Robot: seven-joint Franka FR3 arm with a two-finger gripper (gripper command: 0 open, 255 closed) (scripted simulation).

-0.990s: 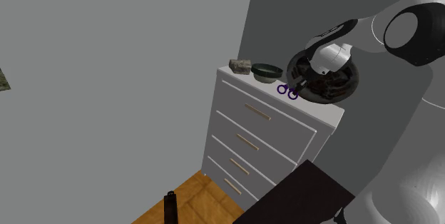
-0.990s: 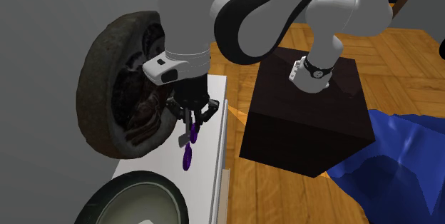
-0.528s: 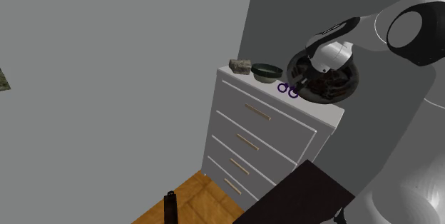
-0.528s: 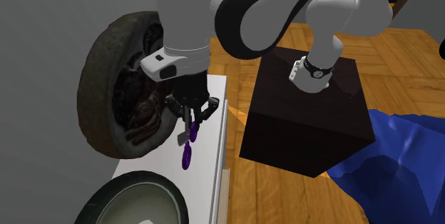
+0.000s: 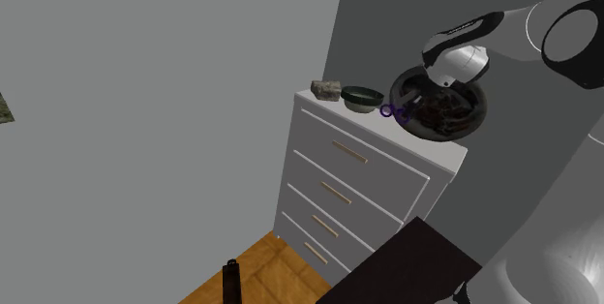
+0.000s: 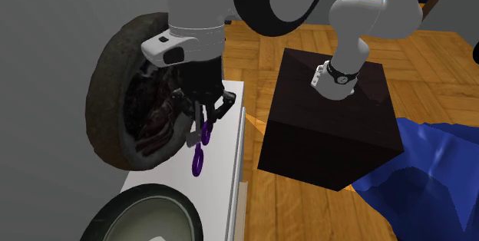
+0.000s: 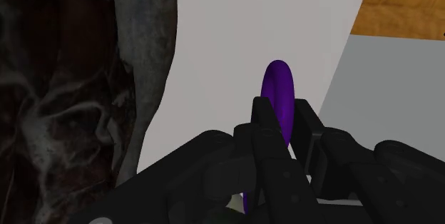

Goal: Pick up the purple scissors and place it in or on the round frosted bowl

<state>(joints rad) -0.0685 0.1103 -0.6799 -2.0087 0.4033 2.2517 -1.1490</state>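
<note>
The gripper (image 6: pixel 204 121) points down over the white top of a dresser (image 5: pixel 356 170), its black fingers (image 7: pixel 262 124) pinching the purple scissors (image 6: pixel 198 155) by a handle loop. The scissors hang with the other handle loop free, and in the second exterior view they seem to be clear of the dresser top. In the shoulder view the loops stick out from the gripper (image 5: pixel 410 110) toward the bowl (image 5: pixel 360 105), which stands apart from them on the same top. The bowl is round, with a dark rim and a paler inside (image 6: pixel 115 209). Just behind the gripper a big dark round object (image 6: pixel 123 86) leans against the wall. A small stone-like lump (image 5: pixel 325 88) sits beyond the bowl. The arm's dark stand (image 6: pixel 330 128) rests on a wooden floor (image 6: pixel 430 70) beside a blue cloth (image 6: pixel 430 182).
</note>
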